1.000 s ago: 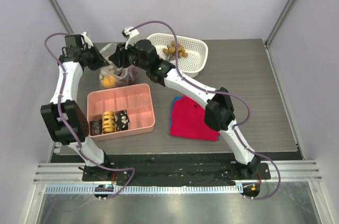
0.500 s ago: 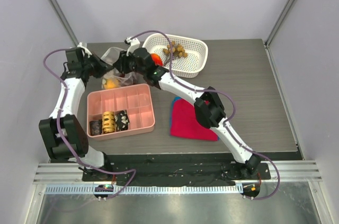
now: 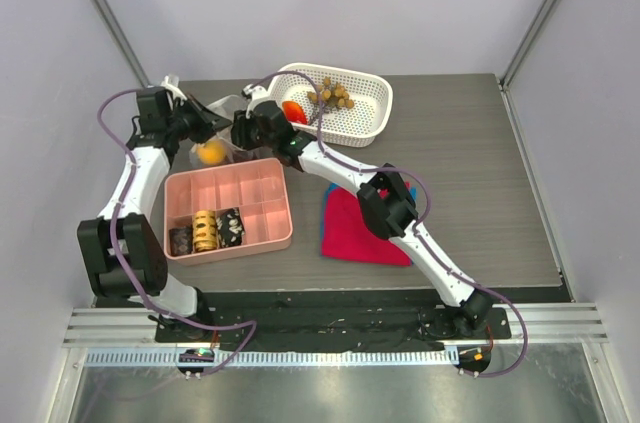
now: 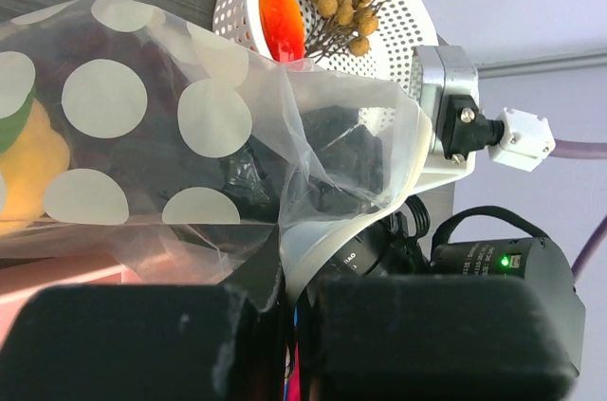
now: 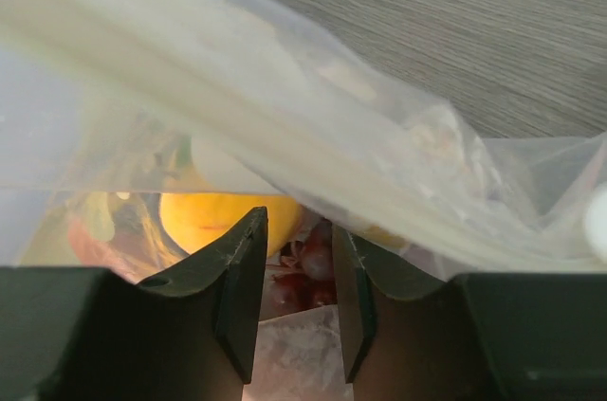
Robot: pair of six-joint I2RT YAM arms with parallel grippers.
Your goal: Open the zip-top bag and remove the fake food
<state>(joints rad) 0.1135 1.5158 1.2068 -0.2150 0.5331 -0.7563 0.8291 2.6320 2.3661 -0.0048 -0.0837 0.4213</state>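
Observation:
The zip-top bag (image 3: 226, 103) is clear with white dots (image 4: 142, 136) and lies at the back left. My left gripper (image 3: 210, 124) is shut on the bag's whitish mouth strip (image 4: 289, 292). My right gripper (image 3: 244, 132) is inside the bag's mouth with its jaws a little apart (image 5: 299, 230). A dark red cluster (image 5: 313, 268) lies just beyond its tips, and the orange-yellow fruit (image 5: 223, 216) lies to their left. The fruit also shows in the top view (image 3: 210, 152). The red piece (image 3: 293, 110) and the tan-brown ball cluster (image 3: 331, 95) lie in the white mesh basket (image 3: 370, 108).
A pink tray (image 3: 265, 218) holding a yellow coil and dark blocks sits in front of the bag. A red cloth (image 3: 350, 233) over a blue one lies right of the tray. The basket stands close to the right of the bag.
My right gripper carried the red piece from the bag to the basket, left it there, and came back into the bag's mouth. My left gripper has shifted slightly right, still holding the bag.

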